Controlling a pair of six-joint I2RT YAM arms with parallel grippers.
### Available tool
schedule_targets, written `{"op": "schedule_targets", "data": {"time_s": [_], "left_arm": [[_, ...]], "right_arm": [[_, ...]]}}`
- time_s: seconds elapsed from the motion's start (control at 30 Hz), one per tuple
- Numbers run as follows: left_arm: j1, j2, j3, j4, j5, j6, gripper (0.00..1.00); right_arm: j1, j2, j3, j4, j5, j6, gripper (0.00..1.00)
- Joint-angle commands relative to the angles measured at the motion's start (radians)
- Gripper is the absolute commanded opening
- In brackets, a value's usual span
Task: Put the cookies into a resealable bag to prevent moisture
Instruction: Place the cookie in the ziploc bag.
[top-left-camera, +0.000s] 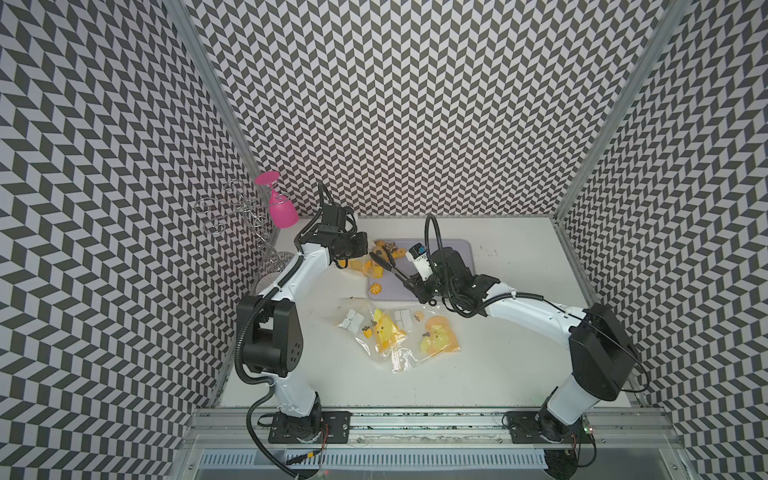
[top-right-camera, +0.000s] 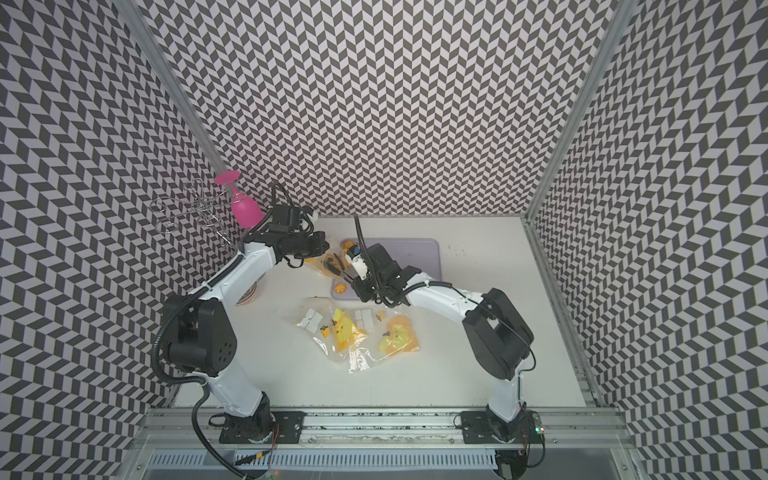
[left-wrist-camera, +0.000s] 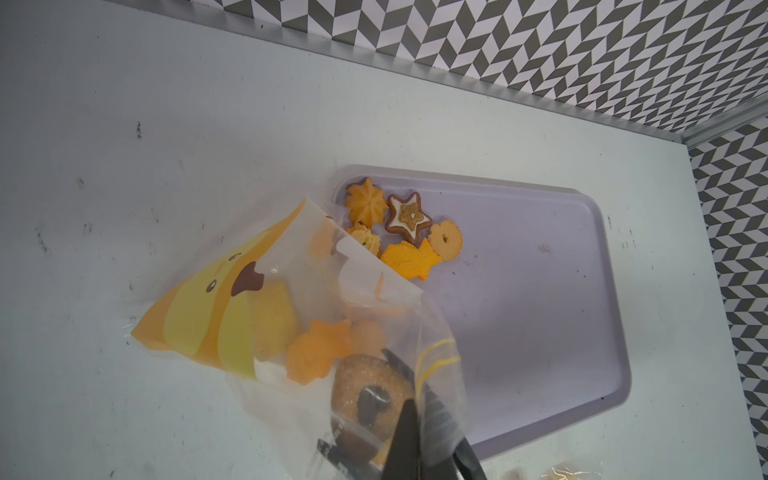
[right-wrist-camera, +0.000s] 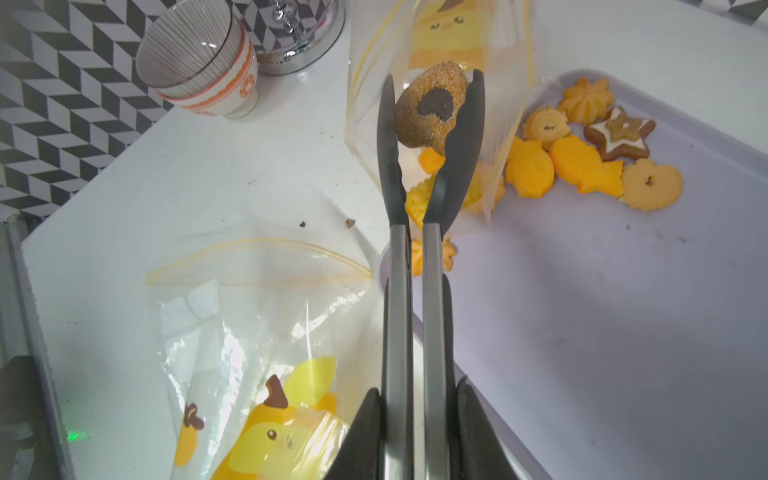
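The resealable bag, clear with a yellow chick print, hangs at the left end of the lilac tray; my left gripper is shut on its zip edge. Several orange cookies lie inside it. My right gripper is shut on the handles of grey tongs. The tongs' tips reach into the bag's mouth and pinch a brown sugared cookie with a dark heart. Several cookies lie on the tray beside the bag, among them a brown star. One flower cookie sits alone on the tray's near-left corner.
Two spare chick-print bags lie flat in front of the tray. Stacked bowls stand at the table's left edge. A pink glass hangs on a wire rack at the back left corner.
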Motion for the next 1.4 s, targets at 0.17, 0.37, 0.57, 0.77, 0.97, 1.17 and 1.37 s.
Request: {"op": "schedule_targets", "data": {"time_s": [0.17, 0.37, 0.57, 0.77, 0.97, 1.17, 1.37], "left_arm": [[-0.007, 0.006, 0.033, -0.005, 0.015, 0.013, 0.00], [-0.006, 0.008, 0.033, -0.005, 0.019, 0.013, 0.00], [-0.008, 0.009, 0.031, -0.003, 0.022, 0.014, 0.00], [-0.011, 0.009, 0.032, -0.003, 0.024, 0.013, 0.00], [-0.011, 0.007, 0.032, -0.003, 0.021, 0.013, 0.00], [-0.011, 0.007, 0.033, -0.005, 0.023, 0.013, 0.00], [-0.009, 0.007, 0.033, -0.006, 0.021, 0.013, 0.00]], "right_arm": [[0.018, 0.067, 0.059, 0.000, -0.020, -0.039, 0.05], [0.032, 0.113, 0.106, -0.049, -0.004, -0.074, 0.04], [0.036, 0.154, 0.181, -0.059, -0.004, -0.081, 0.04], [0.036, 0.221, 0.285, -0.084, 0.059, -0.057, 0.05], [0.034, 0.261, 0.332, -0.117, 0.072, -0.049, 0.14], [0.034, 0.238, 0.322, -0.116, 0.075, -0.044, 0.34], [0.035, 0.211, 0.306, -0.111, 0.076, -0.040, 0.41]]}}
